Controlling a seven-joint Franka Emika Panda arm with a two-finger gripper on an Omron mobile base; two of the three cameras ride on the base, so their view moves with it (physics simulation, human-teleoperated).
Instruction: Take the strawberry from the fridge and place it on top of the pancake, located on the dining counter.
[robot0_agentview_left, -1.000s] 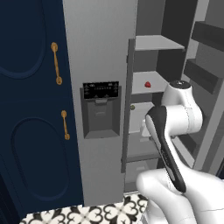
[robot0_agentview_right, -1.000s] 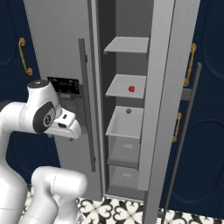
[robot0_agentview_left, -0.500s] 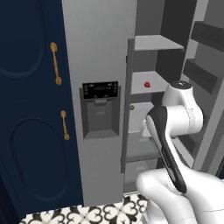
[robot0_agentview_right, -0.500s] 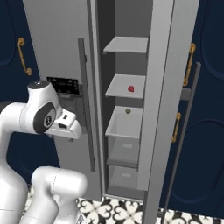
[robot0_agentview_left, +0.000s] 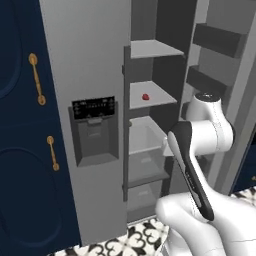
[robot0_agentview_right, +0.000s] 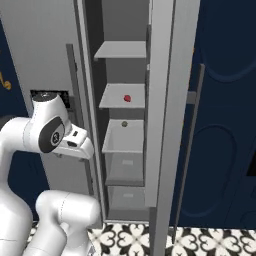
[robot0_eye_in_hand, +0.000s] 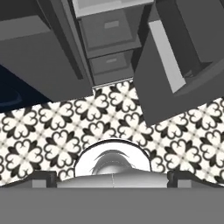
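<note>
Strawberry (robot0_agentview_left: 145, 97) sits untouched on a middle shelf (robot0_agentview_left: 152, 95) of the open fridge (robot0_agentview_left: 90, 100) as I hold the arm back; my tool (robot0_eye_in_hand: 113, 177) points at the floor, jaws spread wide and empty. One strawberry, one small greenish item (robot0_agentview_right: 124, 123) below; everything remains undone.

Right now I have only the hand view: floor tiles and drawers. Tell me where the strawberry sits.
Observer: The strawberry lies on the second shelf from the top of the open fridge.
Operator: Report what's under it.
Observer: A small greenish thing sits at the back of the next shelf down.
Operator: Place the arm for me.
Observer: The arm is folded in front of the fridge, left of the opening, not yet inside.
</note>
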